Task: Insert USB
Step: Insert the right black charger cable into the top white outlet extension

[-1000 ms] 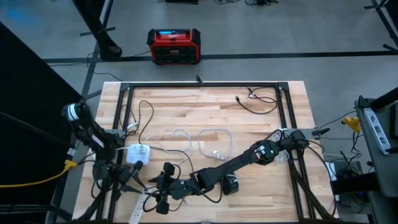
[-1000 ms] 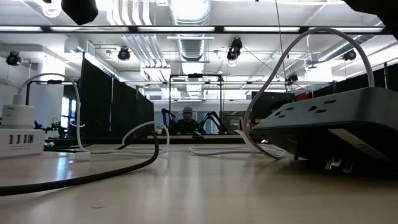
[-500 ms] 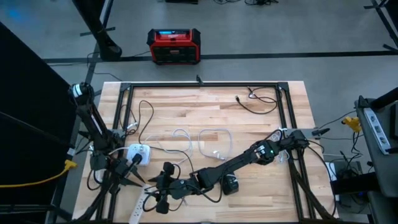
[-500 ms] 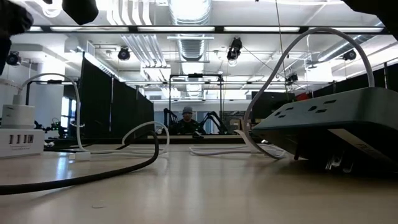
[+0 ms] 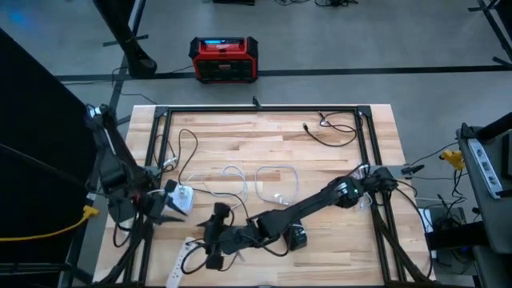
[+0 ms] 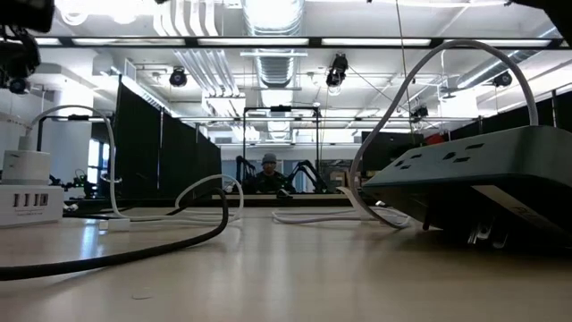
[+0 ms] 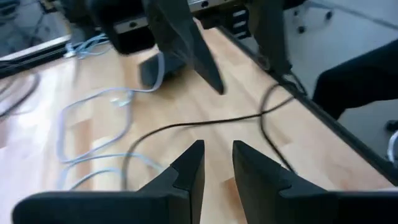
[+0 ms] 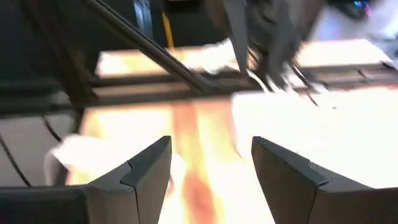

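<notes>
Claws: left claw point(image 5: 178, 202) nearly closed, right claw point(image 5: 214, 234) open, both empty.

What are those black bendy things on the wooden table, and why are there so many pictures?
They are two robot arms, each ending in a two-finger gripper. The top picture looks straight down on the pale wooden table. Another looks level across it, and two come from cameras on the arms' wrists.

The left gripper is by the small white charger block. Its wrist picture shows its dark fingers slightly apart with nothing between them. The right gripper stretches across near the long white power strip. Its fingers are wide apart and empty too.

Thin white cables and a black cable lie on the table. A red and black box sits on the floor behind.
</notes>
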Controlling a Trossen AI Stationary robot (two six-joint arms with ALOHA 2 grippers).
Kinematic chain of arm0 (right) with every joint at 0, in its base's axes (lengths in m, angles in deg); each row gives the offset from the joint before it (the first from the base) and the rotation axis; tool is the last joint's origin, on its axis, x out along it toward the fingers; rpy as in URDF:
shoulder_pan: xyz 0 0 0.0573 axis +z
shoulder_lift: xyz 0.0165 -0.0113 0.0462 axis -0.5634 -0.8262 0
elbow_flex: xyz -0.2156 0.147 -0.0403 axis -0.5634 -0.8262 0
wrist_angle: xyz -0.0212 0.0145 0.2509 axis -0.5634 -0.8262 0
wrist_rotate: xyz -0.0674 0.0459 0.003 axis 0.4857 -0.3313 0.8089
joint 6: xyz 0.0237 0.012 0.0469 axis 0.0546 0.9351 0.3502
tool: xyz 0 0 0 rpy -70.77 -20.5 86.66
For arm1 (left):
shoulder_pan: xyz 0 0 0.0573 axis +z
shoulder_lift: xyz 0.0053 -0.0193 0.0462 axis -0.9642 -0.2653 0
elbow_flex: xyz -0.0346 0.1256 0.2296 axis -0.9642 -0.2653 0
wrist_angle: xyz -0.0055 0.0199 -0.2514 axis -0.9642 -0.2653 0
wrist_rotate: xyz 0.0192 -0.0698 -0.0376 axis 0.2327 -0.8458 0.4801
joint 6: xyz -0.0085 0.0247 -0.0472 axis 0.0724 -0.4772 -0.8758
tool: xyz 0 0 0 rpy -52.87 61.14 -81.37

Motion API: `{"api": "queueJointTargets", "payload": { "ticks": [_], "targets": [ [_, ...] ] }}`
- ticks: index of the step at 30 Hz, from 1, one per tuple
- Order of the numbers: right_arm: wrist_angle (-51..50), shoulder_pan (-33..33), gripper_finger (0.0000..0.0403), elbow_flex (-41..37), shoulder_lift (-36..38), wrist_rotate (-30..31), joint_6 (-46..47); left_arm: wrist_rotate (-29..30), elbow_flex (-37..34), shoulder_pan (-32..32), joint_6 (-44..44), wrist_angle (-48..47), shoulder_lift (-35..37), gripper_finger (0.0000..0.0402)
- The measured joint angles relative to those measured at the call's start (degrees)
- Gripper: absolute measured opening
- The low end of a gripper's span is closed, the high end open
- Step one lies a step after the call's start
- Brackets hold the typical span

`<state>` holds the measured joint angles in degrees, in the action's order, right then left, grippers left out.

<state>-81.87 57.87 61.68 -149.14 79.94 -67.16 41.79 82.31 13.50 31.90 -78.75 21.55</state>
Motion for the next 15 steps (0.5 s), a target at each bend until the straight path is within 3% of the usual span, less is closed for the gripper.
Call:
{"api": "queueJointTargets", "payload": {
  "ticks": [4, 10, 15],
  "targets": [
    [-15.02, 0.19, 0.0208, 0.01, 3.39, 3.4, 8.01, 0.28, 2.8, 4.93, -1.49, -4.54, 0.76, 0.007],
    [-36.67, 1.61, 0.0197, 0.02, 5.91, 3.75, 21.29, -1.02, 6.19, 16.37, -7.88, -16.32, 0.9, 0.0069],
    [-48.41, 4.51, 0.018, 0.02, 5.62, 6.69, 33.91, -7.35, 9.56, 28.39, -9.42, -21.48, -0.24, 0.0068]
  ]
}}
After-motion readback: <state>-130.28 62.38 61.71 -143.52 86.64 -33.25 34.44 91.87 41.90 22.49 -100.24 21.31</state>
